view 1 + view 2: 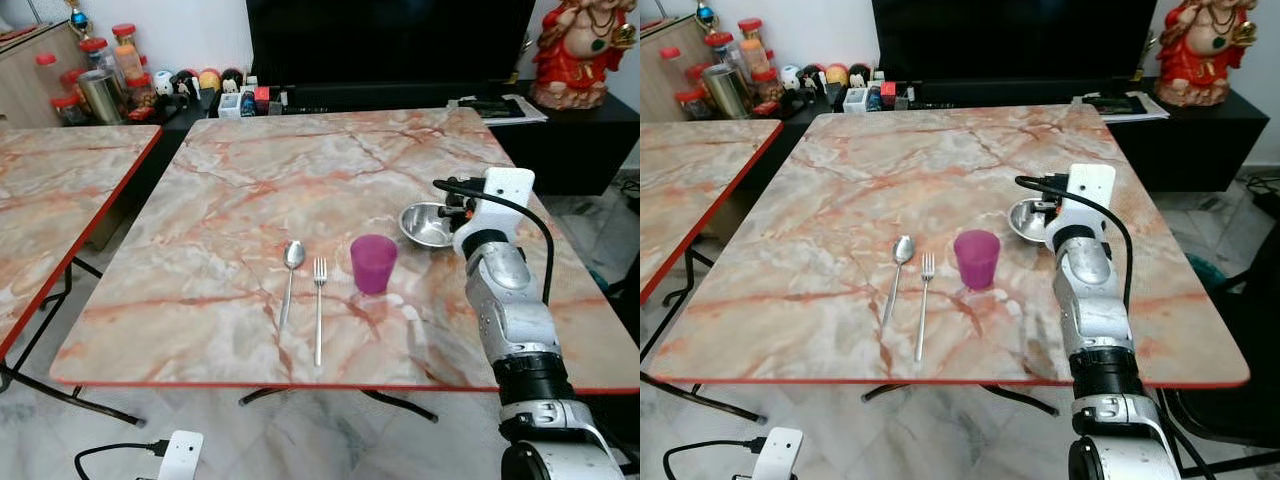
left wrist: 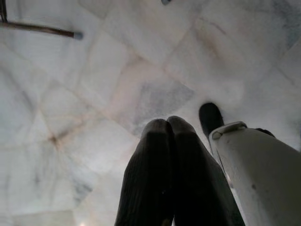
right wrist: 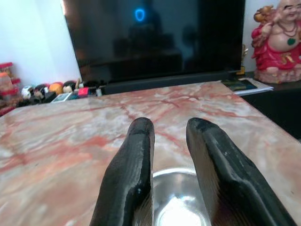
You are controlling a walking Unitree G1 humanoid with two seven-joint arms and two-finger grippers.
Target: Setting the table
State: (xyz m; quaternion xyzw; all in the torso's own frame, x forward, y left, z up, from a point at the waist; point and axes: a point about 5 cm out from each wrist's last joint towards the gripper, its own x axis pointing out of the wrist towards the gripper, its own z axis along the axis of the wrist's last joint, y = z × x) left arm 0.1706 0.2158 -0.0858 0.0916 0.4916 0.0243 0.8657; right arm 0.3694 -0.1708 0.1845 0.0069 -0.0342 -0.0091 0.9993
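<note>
Marble-look table (image 1: 230, 190) with a red edge, big dark TV (image 1: 390, 40) behind it and a red statue (image 1: 575, 50) off to the right; spoon (image 1: 289, 275), fork (image 1: 319, 300) and purple cup (image 1: 373, 264) are already lined up near the front edge; the steel bowl (image 1: 424, 224) sits just right of the cup and a bit further back. What matters is that the bowl lies below the right gripper (image 3: 169, 129); its fingers (image 3: 134, 160) are a little parted and reach over the bowl's near rim, not clamped on anything as far as I can tell. The right arm is clearly the nearer one. The left gripper (image 2: 168, 123) hangs by the floor (image 2: 94, 94), fingers pressed together, holding nothing.
</note>
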